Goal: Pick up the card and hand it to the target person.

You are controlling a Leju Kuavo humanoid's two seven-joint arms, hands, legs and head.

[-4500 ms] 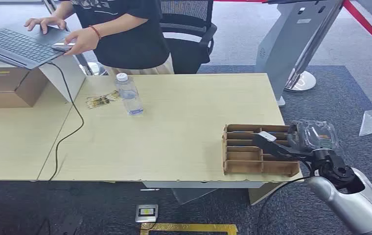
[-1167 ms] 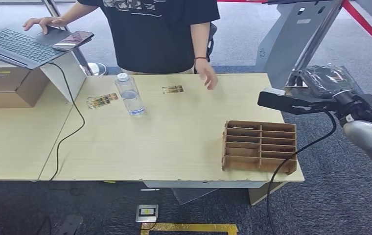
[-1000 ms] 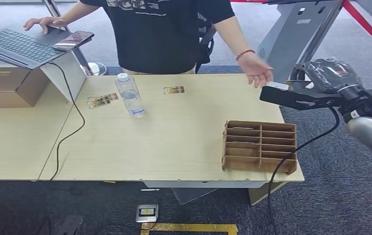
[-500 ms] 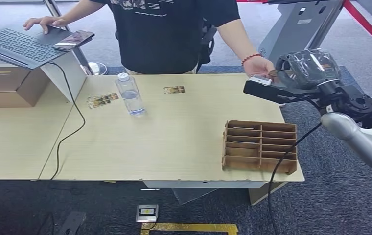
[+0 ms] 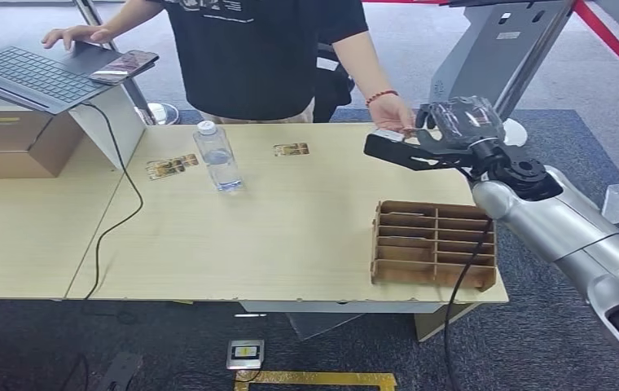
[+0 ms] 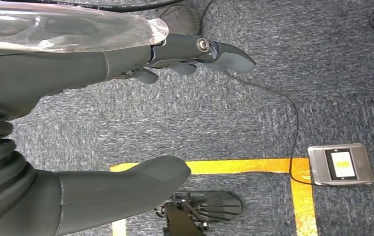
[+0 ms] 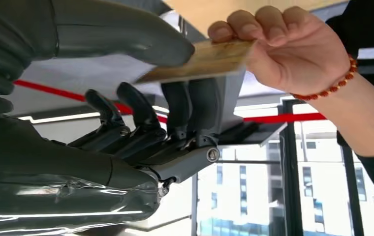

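My right hand (image 5: 424, 149) reaches out over the far right part of the table (image 5: 306, 220). It is open, with a thin tan card (image 7: 202, 60) between thumb and fingers. In the head view the card (image 5: 388, 134) shows as a pale sliver at the fingertips. A person in a black shirt (image 5: 257, 49) stands behind the table. The person's hand (image 7: 286, 46), with a red bead bracelet, grips the card's other end; it is the hand (image 5: 392, 112) just beyond my fingertips. My left hand (image 6: 77, 69) hangs over the carpet, fingers apart, holding nothing.
A brown cardboard organiser (image 5: 432, 244) stands at the table's near right corner. A water bottle (image 5: 214, 156) and loose cards (image 5: 291, 149) (image 5: 169, 167) lie at the far left. A laptop (image 5: 29, 73) and phone (image 5: 123, 65) sit on a stand; a black cable (image 5: 123, 204) crosses the table.
My right arm rose from the organiser and swung left with the card. The person turned from the laptop, reached out and took hold of the card's far end.
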